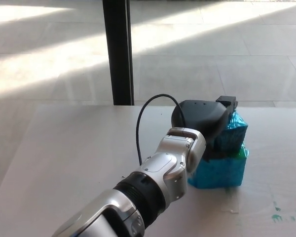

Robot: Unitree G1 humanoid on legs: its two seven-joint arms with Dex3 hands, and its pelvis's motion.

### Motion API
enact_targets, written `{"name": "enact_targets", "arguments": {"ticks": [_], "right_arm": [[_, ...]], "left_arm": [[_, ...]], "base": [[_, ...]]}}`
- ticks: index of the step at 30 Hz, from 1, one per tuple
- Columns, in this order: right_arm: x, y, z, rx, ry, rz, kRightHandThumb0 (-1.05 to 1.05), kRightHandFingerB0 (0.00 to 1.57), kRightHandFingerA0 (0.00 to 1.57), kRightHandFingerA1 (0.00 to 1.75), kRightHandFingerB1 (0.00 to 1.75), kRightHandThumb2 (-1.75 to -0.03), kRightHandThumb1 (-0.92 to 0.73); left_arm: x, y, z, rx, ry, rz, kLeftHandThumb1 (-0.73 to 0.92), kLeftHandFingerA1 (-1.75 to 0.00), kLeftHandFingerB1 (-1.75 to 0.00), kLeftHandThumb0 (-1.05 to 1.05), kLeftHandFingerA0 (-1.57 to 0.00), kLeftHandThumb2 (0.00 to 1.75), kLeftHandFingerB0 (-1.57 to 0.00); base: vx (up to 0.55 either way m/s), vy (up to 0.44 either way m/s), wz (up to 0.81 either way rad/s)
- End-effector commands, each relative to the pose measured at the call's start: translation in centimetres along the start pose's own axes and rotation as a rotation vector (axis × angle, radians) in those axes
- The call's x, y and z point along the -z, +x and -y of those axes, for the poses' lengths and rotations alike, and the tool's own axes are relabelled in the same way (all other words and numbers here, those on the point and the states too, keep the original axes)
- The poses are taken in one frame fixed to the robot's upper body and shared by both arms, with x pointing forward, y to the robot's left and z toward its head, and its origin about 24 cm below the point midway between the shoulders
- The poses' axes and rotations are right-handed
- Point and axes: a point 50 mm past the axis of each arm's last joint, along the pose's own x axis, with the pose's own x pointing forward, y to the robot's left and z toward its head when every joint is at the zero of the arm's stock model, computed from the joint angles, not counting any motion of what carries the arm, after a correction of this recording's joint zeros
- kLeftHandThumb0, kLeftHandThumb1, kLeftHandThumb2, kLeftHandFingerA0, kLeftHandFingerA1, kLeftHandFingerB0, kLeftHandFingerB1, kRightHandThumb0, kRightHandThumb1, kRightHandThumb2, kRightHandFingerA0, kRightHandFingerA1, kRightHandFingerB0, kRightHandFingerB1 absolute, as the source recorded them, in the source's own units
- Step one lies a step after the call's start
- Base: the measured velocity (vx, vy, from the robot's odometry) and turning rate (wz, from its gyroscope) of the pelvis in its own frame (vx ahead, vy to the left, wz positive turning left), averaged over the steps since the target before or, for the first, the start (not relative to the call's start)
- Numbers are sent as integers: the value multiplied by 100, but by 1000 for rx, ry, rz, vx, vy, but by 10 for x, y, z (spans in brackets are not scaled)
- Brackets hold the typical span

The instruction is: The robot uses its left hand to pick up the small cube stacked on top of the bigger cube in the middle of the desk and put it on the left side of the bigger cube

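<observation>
The left hand (204,118) covers the small teal cube (233,134), which sits on the bigger cube (218,170); finger state hidden, lift and placing remain.

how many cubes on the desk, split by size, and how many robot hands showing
small cube: 1
bigger cube: 1
left hand: 1
total: 3

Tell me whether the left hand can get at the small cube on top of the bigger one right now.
Probably yes: the left hand already lies over the small cube, which sits on the bigger cube, and nothing stands between them. Whether it grips the cube is hidden.
</observation>
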Motion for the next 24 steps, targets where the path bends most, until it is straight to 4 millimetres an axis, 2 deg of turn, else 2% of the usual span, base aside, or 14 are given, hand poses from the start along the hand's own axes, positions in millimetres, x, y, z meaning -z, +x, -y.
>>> {"name": "enact_targets", "arguments": {"ticks": [1, 2, 4, 5, 7, 10, 13, 15, 16, 17, 19, 20, 21, 24], "right_arm": [[-1, -1, 1, 15, 14, 20, -55, 59, 50, 74, 48, -65, -84], [-2, -1, 2, 28, 6, 31, -55, 60, 52, 76, 47, -66, -85], [-4, 0, 2, 35, 9, 32, -54, 59, 52, 74, 46, -66, -86], [-4, 1, 2, 37, 10, 35, -54, 60, 51, 74, 48, -66, -86], [-5, 1, 2, 36, 12, 39, -54, 60, 51, 74, 48, -66, -86], [-4, 0, 3, 39, 15, 34, -55, 59, 51, 73, 47, -66, -86], [-2, 0, 3, 44, 8, 23, -55, 59, 52, 69, 48, -66, -86], [-2, 1, 2, 47, 36, 16, -55, 60, 52, 71, 48, -65, -85], [-1, 1, 3, 50, 34, 12, -55, 60, 53, 70, 48, -65, -85], [-1, 1, 3, 50, 29, 11, -56, 59, 53, 70, 48, -65, -85], [-1, 0, 5, 51, 23, 11, -56, 59, 53, 70, 48, -65, -85], [-1, 0, 4, 58, 21, 7, -56, 59, 54, 68, 47, -65, -85], [-2, 1, 4, 61, 22, 2, -56, 59, 53, 69, 48, -65, -86], [-2, 1, 4, 60, 28, 2, -56, 59, 52, 69, 49, -65, -85]], "left_arm": [[11, -6, 25, 102, -14, -48, 81, -175, -135, -27, -79, 69, -63], [11, -6, 26, 104, -13, -57, 79, -175, -143, -24, -78, 76, -65], [13, -5, 26, 113, -9, -81, 81, -172, -130, -28, -72, 69, -62], [15, -5, 25, 110, -12, -81, 75, -171, -142, -27, -74, 74, -63], [18, -5, 24, 92, -20, -75, 72, -169, -137, -26, -71, 75, -62], [20, -4, 21, 70, -38, -70, 76, -172, -148, -27, -71, 71, -62], [22, -2, 15, 45, -33, -61, 79, -161, -122, -29, -71, 67, -61], [24, -1, 10, 38, -33, -64, 77, -160, -117, -27, -72, 67, -63], [24, -1, 8, 12, -45, -47, 72, -172, -132, -22, -80, 63, -63], [26, 0, 4, -5, -58, -45, 66, -150, -124, -30, -68, 69, -70], [27, 1, -1, -13, -73, -49, 66, -150, -124, -30, -68, 69, -70], [28, 1, -4, -39, -111, -50, 68, -160, -133, -27, -73, 69, -65], [30, 3, -14, -71, -172, -59, 59, -175, -164, -24, -75, 83, -63], [32, 6, -32, -113, -235, -56, 75, -161, -104, -26, -78, 77, -68]], "base": [[0, 0, 0], [0, 0, 0], [0, 0, 0], [0, 0, 0], [0, 0, 0], [0, 0, 0], [0, 0, 0], [0, 0, 0], [0, 0, 0], [0, 0, 0], [0, 0, 0], [0, 0, 0], [0, 0, 0], [0, 0, 0]]}}
